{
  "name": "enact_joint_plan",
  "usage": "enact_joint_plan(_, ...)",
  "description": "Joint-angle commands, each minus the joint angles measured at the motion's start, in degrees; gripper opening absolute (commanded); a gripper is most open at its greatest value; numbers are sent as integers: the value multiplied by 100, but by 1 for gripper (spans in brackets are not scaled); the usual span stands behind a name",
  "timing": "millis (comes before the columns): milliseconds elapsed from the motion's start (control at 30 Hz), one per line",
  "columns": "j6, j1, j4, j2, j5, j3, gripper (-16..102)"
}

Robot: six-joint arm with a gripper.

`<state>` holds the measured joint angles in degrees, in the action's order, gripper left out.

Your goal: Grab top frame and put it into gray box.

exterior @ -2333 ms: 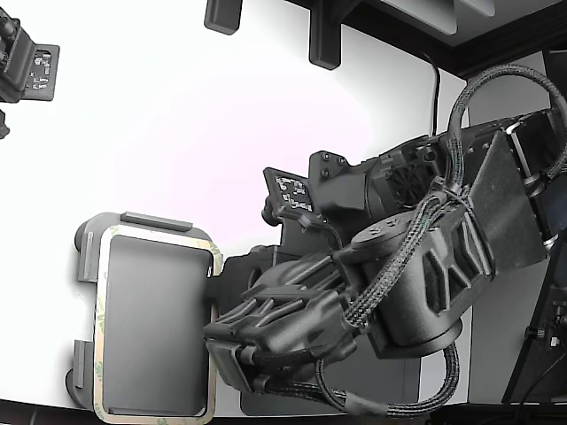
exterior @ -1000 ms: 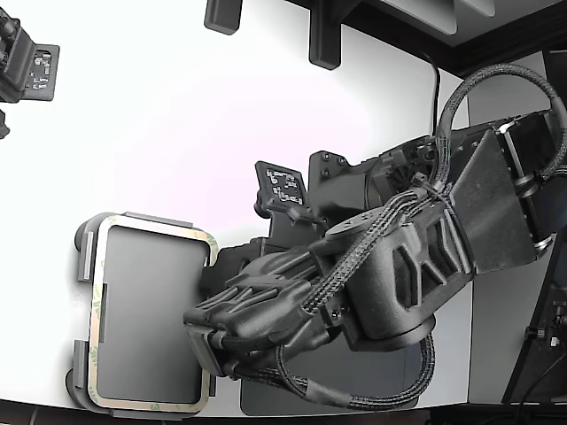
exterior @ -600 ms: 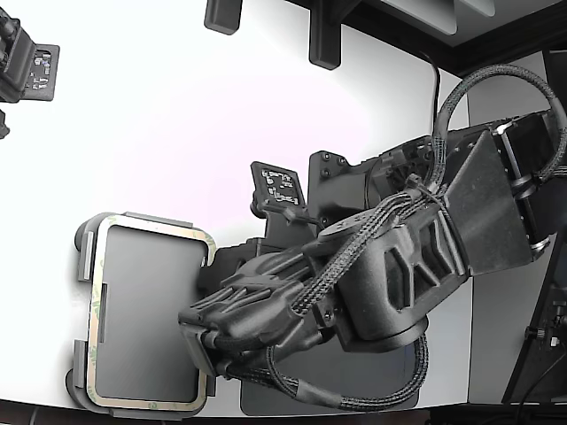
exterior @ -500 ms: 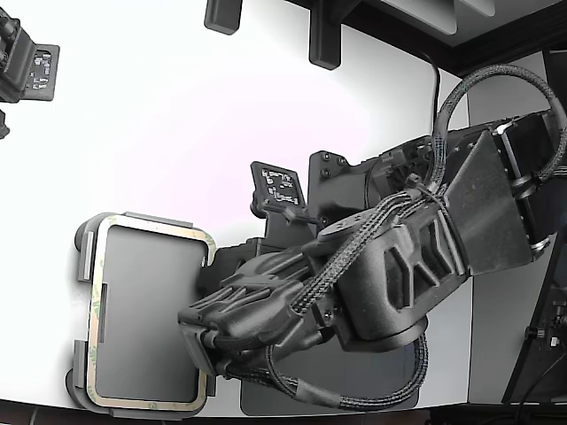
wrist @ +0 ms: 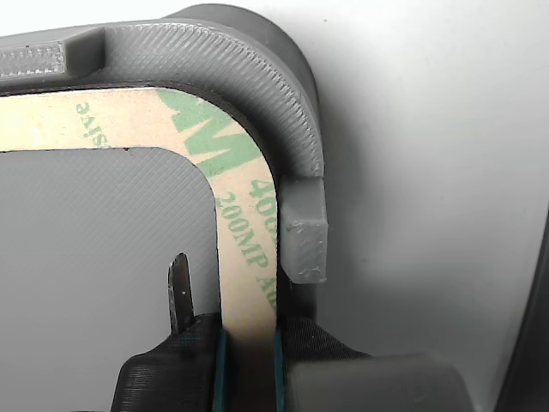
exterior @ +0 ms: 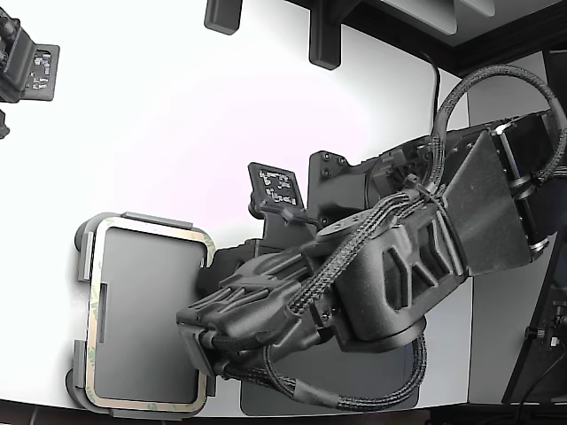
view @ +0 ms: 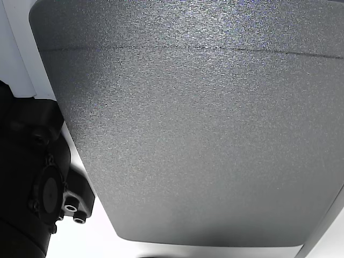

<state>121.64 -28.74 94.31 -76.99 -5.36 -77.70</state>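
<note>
Black and bulky, your arm (exterior: 399, 266) fills the exterior view's right, reaching to the gray box (exterior: 84, 257) at the lower left on the white table (exterior: 177, 115). Your top frame (wrist: 249, 215) lies inside the box, seated against its raised rim. Your gripper (wrist: 247, 356) is clamped on the frame's side strip, one pad on each edge.

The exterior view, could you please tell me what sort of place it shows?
Probably a robotics lab bench: a plain white table, a cabled black arm, and a printed gray box carrying a tan frame.
</note>
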Motion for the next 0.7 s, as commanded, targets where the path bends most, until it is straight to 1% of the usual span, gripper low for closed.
enact_joint_plan(0,-26,53,44,-105,70,62,-13)
enact_joint_plan(67,-26,53,44,-88,79,79,-12)
enact_joint_plan(100,-18,53,44,-88,79,88,-9)
enact_joint_plan(133,18,53,44,-88,79,97,-4)
enact_joint_plan(167,44,53,44,-70,97,114,8)
enact_joint_plan(200,79,53,44,-70,97,132,22)
enact_joint_plan(233,123,53,44,-70,97,149,42)
enact_joint_plan(267,202,53,44,-70,105,167,64)
enact_joint_plan(300,264,53,44,-70,88,202,100)
enact_joint_plan(667,220,53,44,-70,44,334,100)
